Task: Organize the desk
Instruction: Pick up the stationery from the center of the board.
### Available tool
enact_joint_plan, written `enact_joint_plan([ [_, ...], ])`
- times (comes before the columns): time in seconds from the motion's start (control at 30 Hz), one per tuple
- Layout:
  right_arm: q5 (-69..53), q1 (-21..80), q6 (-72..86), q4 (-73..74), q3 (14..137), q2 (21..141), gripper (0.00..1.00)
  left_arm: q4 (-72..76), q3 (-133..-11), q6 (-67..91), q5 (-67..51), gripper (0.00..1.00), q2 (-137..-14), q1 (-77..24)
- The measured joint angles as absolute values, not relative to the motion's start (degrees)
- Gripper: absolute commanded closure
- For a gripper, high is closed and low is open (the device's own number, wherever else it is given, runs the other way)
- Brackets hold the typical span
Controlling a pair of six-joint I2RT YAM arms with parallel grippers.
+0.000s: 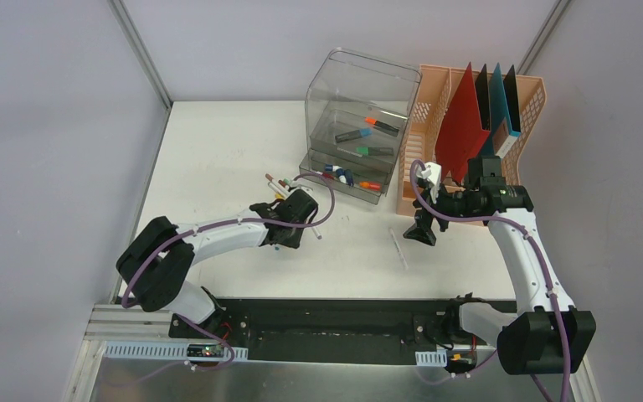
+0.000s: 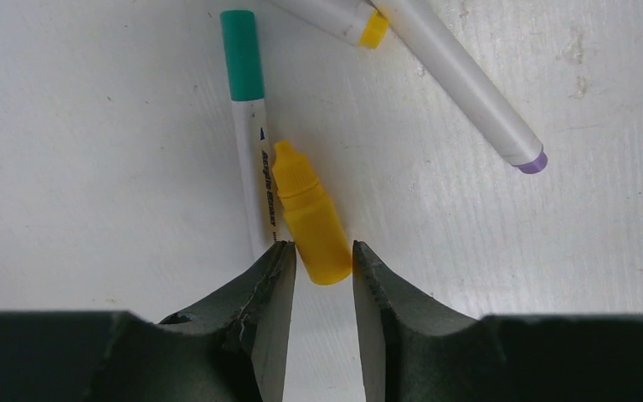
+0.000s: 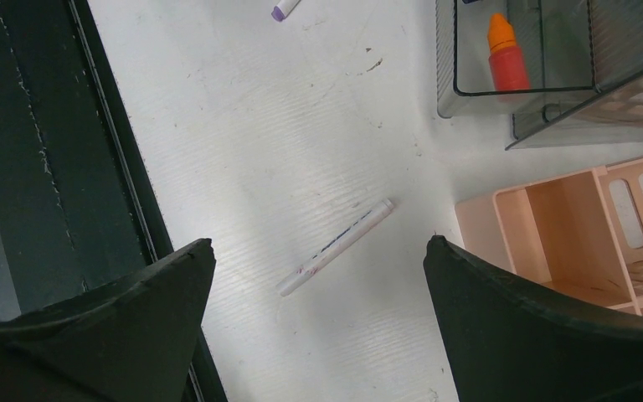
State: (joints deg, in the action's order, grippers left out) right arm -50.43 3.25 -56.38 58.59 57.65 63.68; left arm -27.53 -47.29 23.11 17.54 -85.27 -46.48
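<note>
Desk notes, largest to smallest.

- The flat white rectangular desk (image 1: pixel 218 159) lies under both arms, its black and metal rail at the near edge.
- A peach plastic lattice file rack (image 1: pixel 414 167) stands at far right and holds upright red, black and teal folders.
- A clear plastic drawer organiser (image 1: pixel 343 79) sits just left of the rack, with markers and small bottles inside.
- We see the right gripper (image 3: pixel 318 241) spread wide and holding nothing, above bare desk near the rack's front corner. 1 white capless marker (image 3: pixel 335 247) lies on the desk below its gap.
- We see the left gripper (image 2: pixel 322 255) low over the desk left of centre. Its jaws are narrow and sit around the base of a small yellow plastic dropper bottle (image 2: pixel 310 218).
- A green-capped white marker (image 2: pixel 247 126) lies on the desk, touching the bottle's left side.
- 2 more white markers lie just beyond, 1 yellow-tipped (image 2: pixel 343 17) and 1 purple-tipped (image 2: pixel 469 84).
</note>
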Motion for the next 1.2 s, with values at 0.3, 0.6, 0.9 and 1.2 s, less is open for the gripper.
enact_joint_plan([
  [0.3, -50.5, 3.2, -56.6, 58.6, 57.6, 63.7, 0.01, -27.5, -47.3, 23.2, 16.3, 0.64, -85.5, -48.1],
  [0.6, -50.5, 3.2, -56.7, 58.6, 57.6, 63.4, 0.01, -26.7, -48.0, 23.2, 15.9, 0.65, -88.5, -48.1],
  [0.9, -50.5, 3.2, -56.7, 58.6, 57.6, 63.2, 0.01, -26.0, -48.3, 23.4, 16.0, 0.88, -88.8, -48.8],
  [1.2, -50.4, 3.2, -56.7, 58.6, 57.6, 63.0, 0.01, -22.0, -41.6, 23.3, 12.9, 1.0, -79.7, -48.8],
])
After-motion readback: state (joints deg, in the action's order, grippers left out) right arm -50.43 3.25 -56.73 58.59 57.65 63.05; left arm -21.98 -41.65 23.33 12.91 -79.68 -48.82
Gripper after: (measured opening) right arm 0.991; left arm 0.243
